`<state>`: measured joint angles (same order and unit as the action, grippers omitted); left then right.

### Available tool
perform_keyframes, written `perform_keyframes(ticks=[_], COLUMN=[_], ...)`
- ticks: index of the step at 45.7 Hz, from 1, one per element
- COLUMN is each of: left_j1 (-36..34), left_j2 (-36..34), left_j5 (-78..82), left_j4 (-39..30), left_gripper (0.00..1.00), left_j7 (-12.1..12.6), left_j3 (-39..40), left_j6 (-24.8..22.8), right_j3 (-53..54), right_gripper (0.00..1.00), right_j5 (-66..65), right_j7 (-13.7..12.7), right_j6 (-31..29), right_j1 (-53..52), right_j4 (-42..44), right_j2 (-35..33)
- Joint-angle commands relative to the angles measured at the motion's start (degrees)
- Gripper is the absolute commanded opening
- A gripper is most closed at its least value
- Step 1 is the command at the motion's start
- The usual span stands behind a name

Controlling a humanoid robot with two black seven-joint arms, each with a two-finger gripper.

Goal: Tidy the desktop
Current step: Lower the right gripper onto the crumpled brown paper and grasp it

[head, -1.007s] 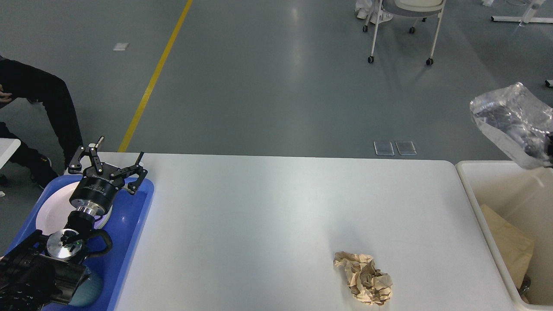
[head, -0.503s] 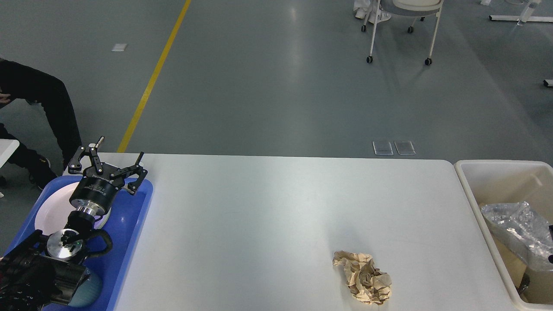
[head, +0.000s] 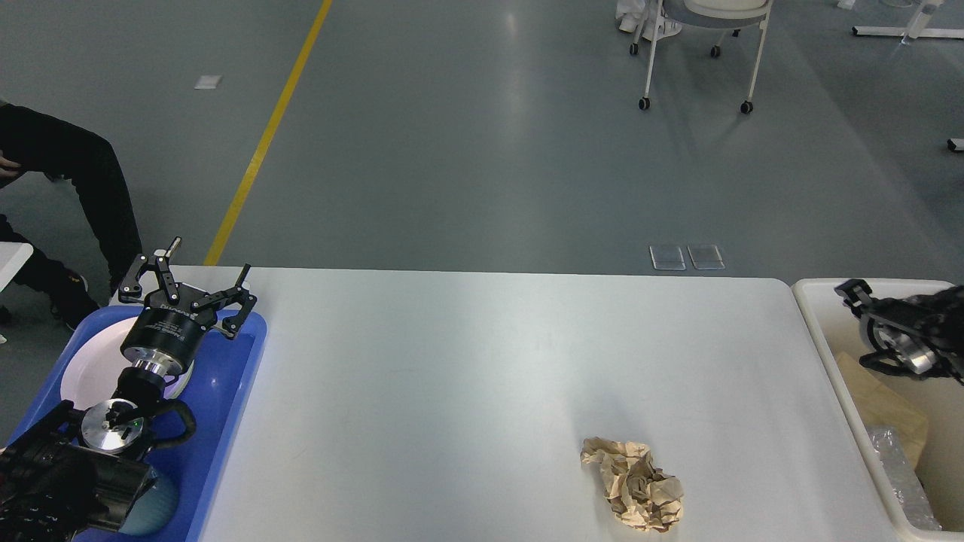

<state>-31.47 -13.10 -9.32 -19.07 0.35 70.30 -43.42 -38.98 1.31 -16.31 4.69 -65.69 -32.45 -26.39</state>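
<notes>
The white desktop fills the middle of the head view. A crumpled ball of brown paper lies on it near the front right. My left gripper hangs open and empty over the far end of the blue tray at the left edge. My right gripper reaches in from the right, over the far part of the cream bin. It looks black and silver, and its fingers cannot be told apart. A clear crumpled plastic bag lies inside the bin, apart from the gripper.
A white plate sits in the blue tray under my left arm. Flat brown paper lies in the bin. A seated person's legs are at the far left, and a wheeled chair stands on the floor behind.
The clear plastic bag went from held high at the right, down into the bin, and now lies there loose. My right gripper has moved down and let go of it. The left arm has not moved.
</notes>
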Motion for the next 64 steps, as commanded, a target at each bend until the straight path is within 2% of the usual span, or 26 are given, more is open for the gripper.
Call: perform_keyframes(ticks=[1,10,17,27,35,41,49,57,64], left_j1=[0.00,0.00,0.00,0.00,0.00,0.00,0.00,0.00,0.00], left_j2=[0.00,0.00,0.00,-0.08,-0.08,0.00,0.00,0.00,0.00], left_j5=[0.00,0.00,0.00,0.00,0.00,0.00,0.00,0.00,0.00], left_j4=[0.00,0.00,0.00,0.00,0.00,0.00,0.00,0.00,0.00], left_gripper=[0.96,0.96,0.96,0.96,0.96,0.96,0.96,0.96,0.96], left_j7=[0.00,0.00,0.00,0.00,0.00,0.00,0.00,0.00,0.00], left_j3=[0.02,0.02,-0.07,0.02,-0.07,-0.07,-0.07,0.02,-0.07], left_j6=[0.00,0.00,0.00,0.00,0.00,0.00,0.00,0.00,0.00], right_j3=[-7.94,-20.43,-20.70,-20.26,-20.09,-20.00,-18.86,-17.89,-14.91], right_gripper=[1.00,1.00,1.00,1.00,1.00,1.00,1.00,1.00,1.00], right_j5=[-6.32,-6.93,-6.93,-6.85,-6.23,-6.14,-6.06,-6.41,-6.41], right_j7=[-0.22,-0.22,-0.39,-0.39,-0.48,-0.48,-0.57,-0.57,-0.57], right_j6=[-0.56,-4.60,-11.45,-13.83,-24.89,-31.93,-31.24,-20.96,-17.88], right_j1=[-9.52,-25.96,-35.28,-44.51,-53.21,-55.33,-50.33,-39.88,-33.02], right_j4=[-6.64,-24.74,-37.49,-52.35,-60.70,-62.47,-61.94,-59.92,-59.39], right_j2=[4.67,10.03,10.92,9.95,5.65,3.97,5.55,9.68,11.53])
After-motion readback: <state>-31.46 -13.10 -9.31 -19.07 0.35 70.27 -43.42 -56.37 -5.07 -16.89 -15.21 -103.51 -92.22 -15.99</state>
